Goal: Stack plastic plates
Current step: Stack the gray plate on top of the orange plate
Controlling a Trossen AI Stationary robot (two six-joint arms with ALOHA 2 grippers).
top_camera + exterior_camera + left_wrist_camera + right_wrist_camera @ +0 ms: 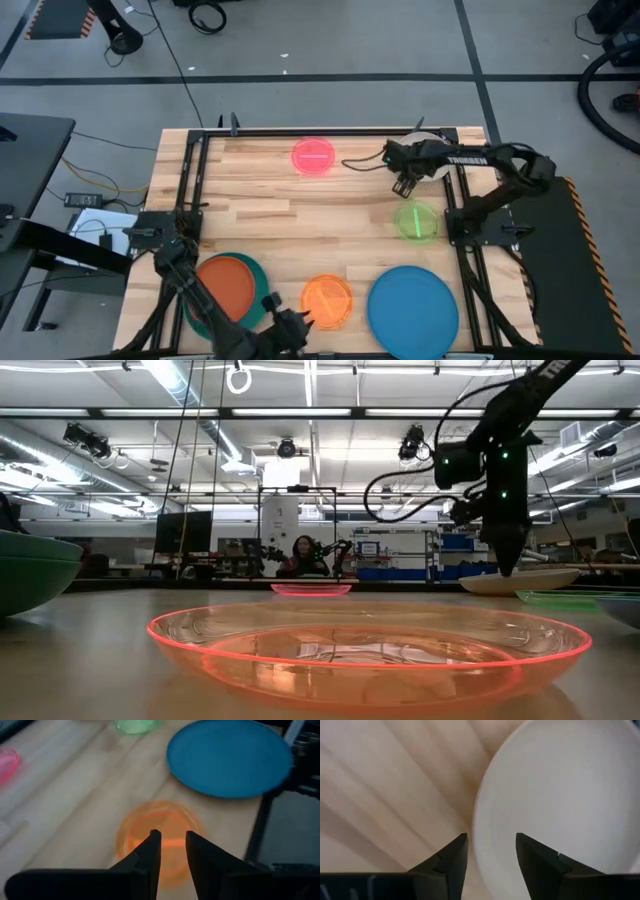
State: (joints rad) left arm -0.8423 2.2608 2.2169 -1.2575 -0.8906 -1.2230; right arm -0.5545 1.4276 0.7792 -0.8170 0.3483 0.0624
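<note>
My right gripper [403, 186] is open and points down at the beige plate [560, 795] near the table's far right corner; one finger stands outside its rim and one over its inside. My left gripper [172, 845] is open by a narrow gap. It hovers at the near edge, just left of the small orange plate [326, 300]. The orange-red plate [228, 283] lies on the teal plate [255, 272]. The blue plate [413, 310], small green plate [416, 221] and small pink plate [313, 157] lie flat on the table. No purple plate shows. My right gripper stands open from above across the beige plate's rim [476, 827], on the side toward the table's middle. The plate lies flat on the table. I cannot tell whether either finger touches it.
A black frame [190, 190] runs along the table's left, far and right sides. Bare wood [300, 225] lies in the table's middle, between the pink plate and the near row of plates. A person [303, 555] sits far off in the room behind.
</note>
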